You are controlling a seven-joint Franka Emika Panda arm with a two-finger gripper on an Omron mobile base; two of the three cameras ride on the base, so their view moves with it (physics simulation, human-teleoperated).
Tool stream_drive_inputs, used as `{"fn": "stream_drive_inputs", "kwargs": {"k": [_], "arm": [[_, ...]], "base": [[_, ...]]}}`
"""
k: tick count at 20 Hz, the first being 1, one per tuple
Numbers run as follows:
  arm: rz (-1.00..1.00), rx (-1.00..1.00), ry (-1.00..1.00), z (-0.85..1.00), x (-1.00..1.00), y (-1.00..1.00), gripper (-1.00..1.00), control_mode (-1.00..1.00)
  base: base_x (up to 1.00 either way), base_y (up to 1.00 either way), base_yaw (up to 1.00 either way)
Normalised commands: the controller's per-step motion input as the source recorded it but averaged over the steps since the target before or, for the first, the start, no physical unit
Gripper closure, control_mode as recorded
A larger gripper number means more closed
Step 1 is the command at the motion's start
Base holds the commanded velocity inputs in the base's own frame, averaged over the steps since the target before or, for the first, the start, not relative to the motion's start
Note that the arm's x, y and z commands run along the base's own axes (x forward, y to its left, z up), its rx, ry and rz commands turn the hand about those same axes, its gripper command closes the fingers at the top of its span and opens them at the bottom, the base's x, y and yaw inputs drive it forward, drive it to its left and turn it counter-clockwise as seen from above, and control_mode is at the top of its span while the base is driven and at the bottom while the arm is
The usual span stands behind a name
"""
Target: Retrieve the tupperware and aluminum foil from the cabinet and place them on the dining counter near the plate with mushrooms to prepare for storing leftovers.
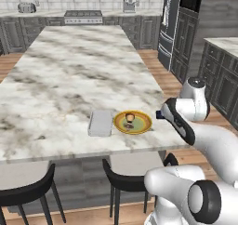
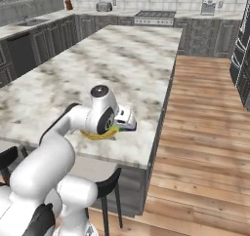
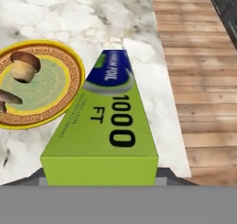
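The aluminum foil (image 3: 109,126), a long yellow-green carton with a blue far end, fills the middle of the hand view. My gripper (image 1: 163,113) is shut on it, just above the dining counter (image 1: 69,66) near its right edge. The carton hides my fingertips. Just left of the carton lies the yellow plate with mushrooms (image 3: 37,84), which also sits near the counter's front edge (image 1: 132,122). The tupperware (image 1: 100,122), pale and flat, lies on the marble immediately left of the plate. In the right base view my arm covers most of the plate (image 2: 100,134).
Two black stools (image 1: 28,191) (image 1: 125,180) stand under the island's near edge. Wooden floor (image 2: 205,132) runs along the island's right side. A tiled back counter carries a toaster (image 1: 26,7) and a stove (image 1: 82,17). Dark cabinets (image 1: 218,75) stand at the right.
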Motion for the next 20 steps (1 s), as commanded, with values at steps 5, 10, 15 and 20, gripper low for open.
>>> {"fn": "stream_drive_inputs", "kwargs": {"k": [5,10,15,20], "arm": [[0.05,0.0,0.0,-0.79,0.47,0.01,1.0,-1.0],[0.05,0.0,0.0,-0.67,0.46,0.0,1.0,-1.0],[0.02,0.0,0.0,0.03,0.17,0.02,-1.0,-1.0],[0.0,0.0,0.0,1.0,0.0,-0.01,-1.0,-1.0]], "base": [[0.0,0.0,0.0],[0.0,0.0,0.0],[0.0,0.0,0.0],[0.0,0.0,0.0]]}}
